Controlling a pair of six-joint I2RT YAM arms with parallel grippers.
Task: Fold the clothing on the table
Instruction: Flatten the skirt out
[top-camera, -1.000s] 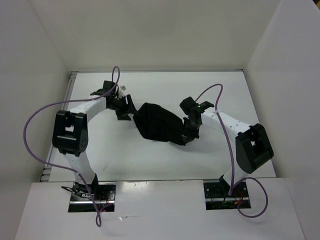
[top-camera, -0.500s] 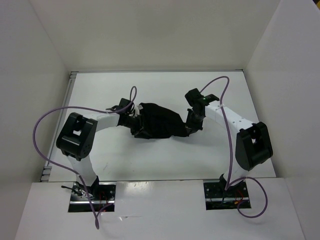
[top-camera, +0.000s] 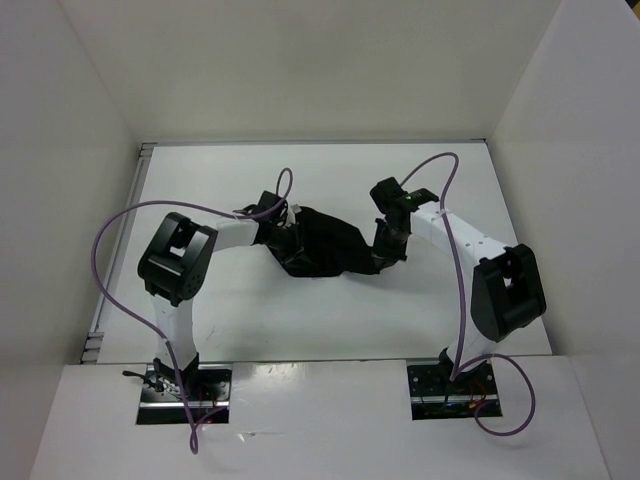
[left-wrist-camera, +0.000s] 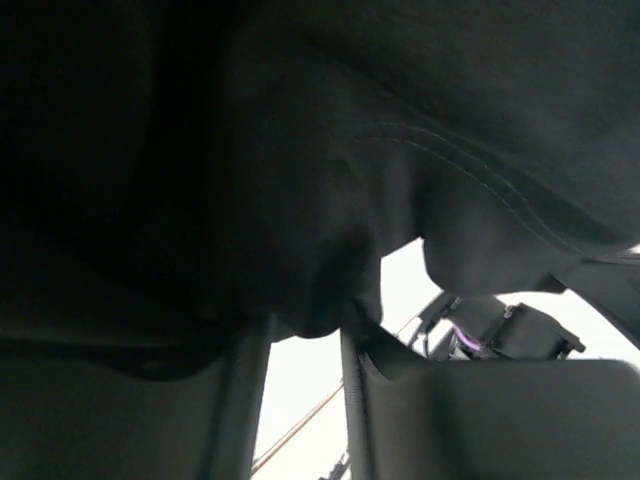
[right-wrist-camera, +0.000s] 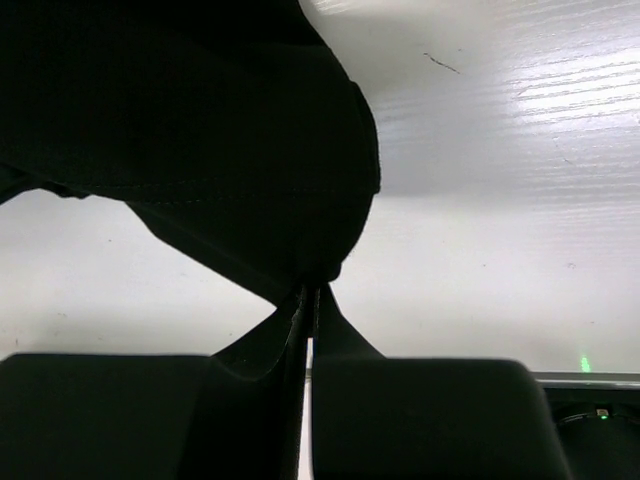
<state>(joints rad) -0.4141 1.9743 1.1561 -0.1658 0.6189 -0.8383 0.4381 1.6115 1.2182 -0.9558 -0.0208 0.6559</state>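
Top view: the clothing (top-camera: 330, 245), a plain matte black piece of soft fabric, lies bunched at mid-frame on the flat white rectangular table (top-camera: 250, 320), strung between the two arms. Its long axis runs left to right across the frame, the left end a little higher than the right. The upper edge is humped and the outline irregular.

Left gripper (top-camera: 288, 238): at the left end of the fabric, touching it. In the left wrist view the cloth fills the upper frame and drapes over both fingers (left-wrist-camera: 130, 400). They stand a narrow gap apart. A bunched lobe of fabric sits in the top of that gap, with white table showing below it. Read as still closing on a thick wad of cloth.

Right gripper (top-camera: 383, 255): at the lower right end of the fabric. In the right wrist view the fingers (right-wrist-camera: 420, 410) are drawn fully together, only a hairline slit between them. A thin corner of the black cloth (right-wrist-camera: 200, 120) is pinched at the tips and fans out toward the upper left of the frame, over the table (right-wrist-camera: 500, 200).
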